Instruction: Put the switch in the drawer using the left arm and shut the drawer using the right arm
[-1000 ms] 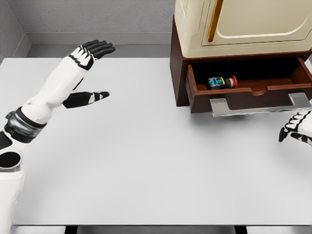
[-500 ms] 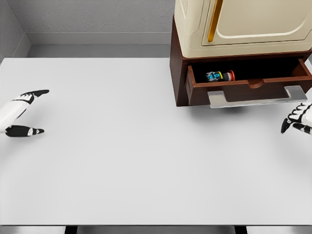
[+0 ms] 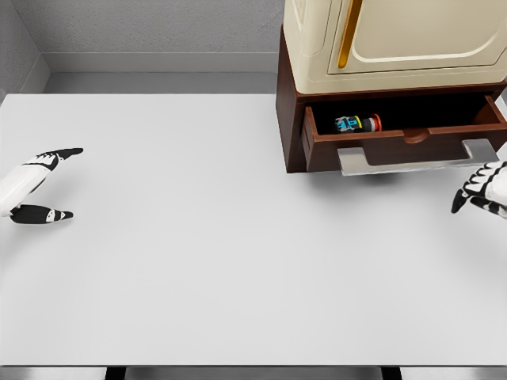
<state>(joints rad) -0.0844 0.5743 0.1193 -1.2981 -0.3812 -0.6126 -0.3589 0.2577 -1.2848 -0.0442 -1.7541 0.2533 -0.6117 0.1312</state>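
— Where is the switch?

— The small cylindrical switch (image 3: 358, 123), with a blue-and-black body, a yellow band and a red cap, lies on its side inside the dark brown wooden drawer (image 3: 412, 142), toward the drawer's left end, red cap pointing right. I am not touching it.

— And the drawer itself?

— It stands partly pulled out of the brown cabinet base (image 3: 288, 119), with its flat silver handle (image 3: 418, 156) jutting toward me. A cream-coloured appliance with a gold door handle (image 3: 372, 39) sits on top of that base.

— Your hands?

— My right hand (image 3: 480, 190) shows at the right edge of the view, just below the right end of the silver handle; its black-and-white fingers are loosely curled downward and hold nothing. I cannot tell whether it touches the handle. My left hand (image 3: 36, 184) is at the far left edge, above the plain white table (image 3: 238, 261), well apart from the drawer. Its fingers point right, thumb spread away from them, and hold nothing.
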